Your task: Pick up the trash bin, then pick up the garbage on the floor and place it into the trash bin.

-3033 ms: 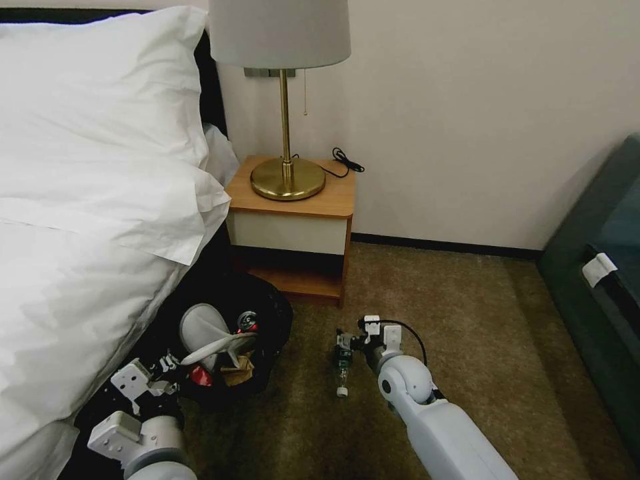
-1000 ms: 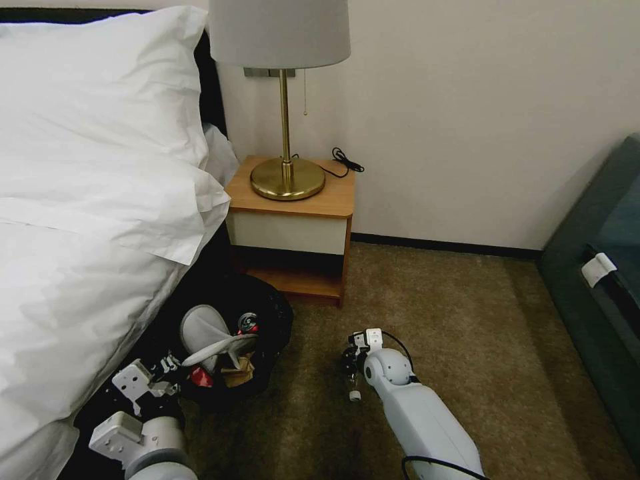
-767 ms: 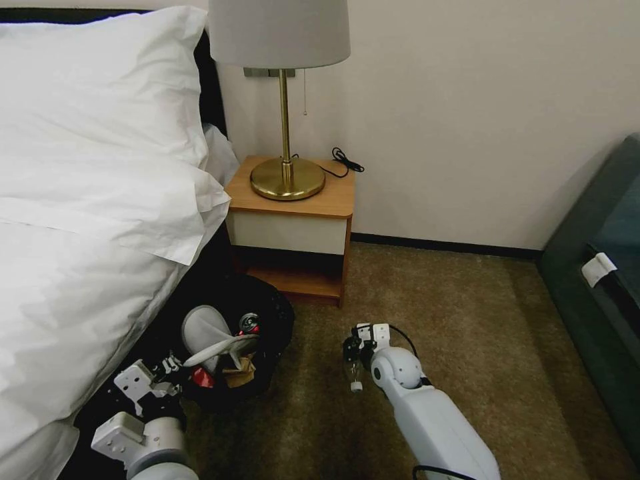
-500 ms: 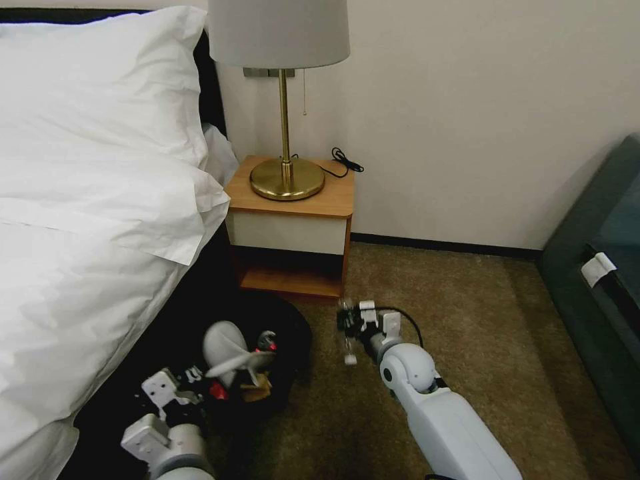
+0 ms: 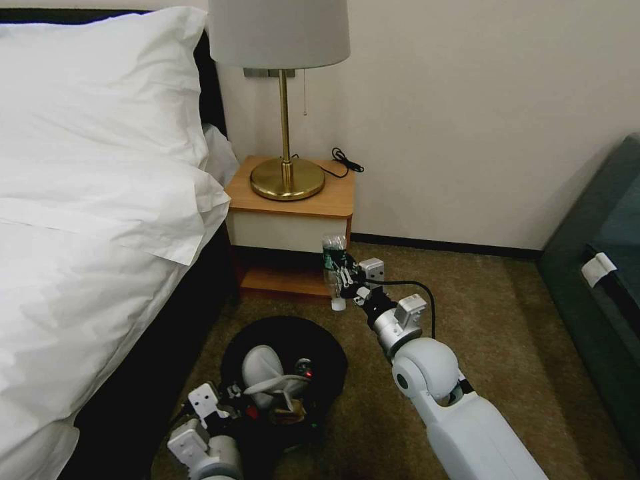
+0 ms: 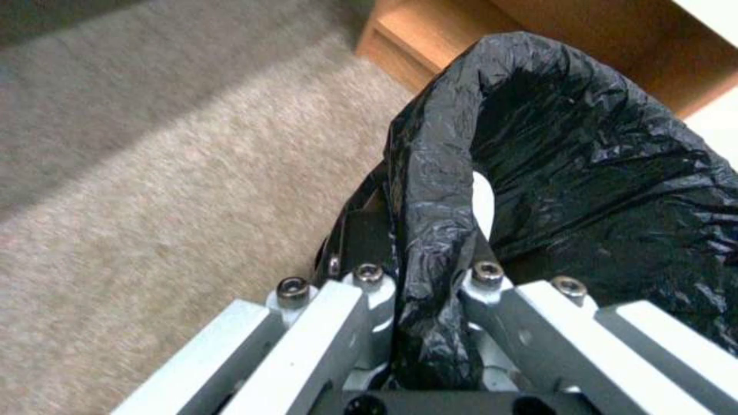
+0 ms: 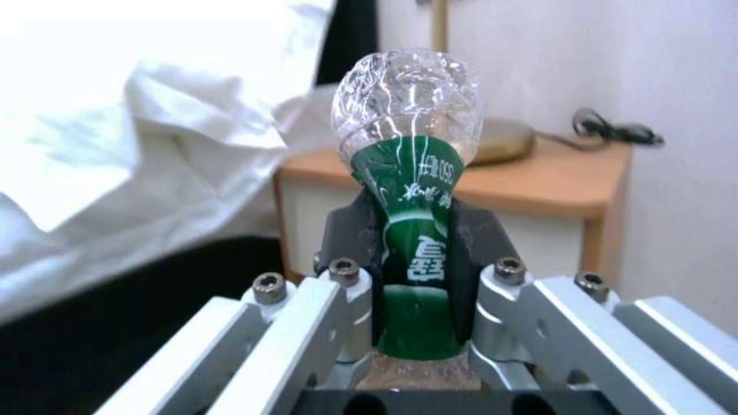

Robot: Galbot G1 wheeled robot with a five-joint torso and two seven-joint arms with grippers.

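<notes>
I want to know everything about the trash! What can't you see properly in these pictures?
- Trash bin white body: head view, covered by its black bag.
- Litter under the slipper: head view, too small and dark.
- Bottle cap end: right wrist view, behind the right gripper.
- Bin's contents: left wrist view, blocked by the bag rim the left gripper clamps.

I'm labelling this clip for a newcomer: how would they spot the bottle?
Find the wooden nightstand beside the bed. Just in front of it, above the carpet, the right tool pinches a crushed clear bottle. Its green label wrap sets it apart.
</notes>
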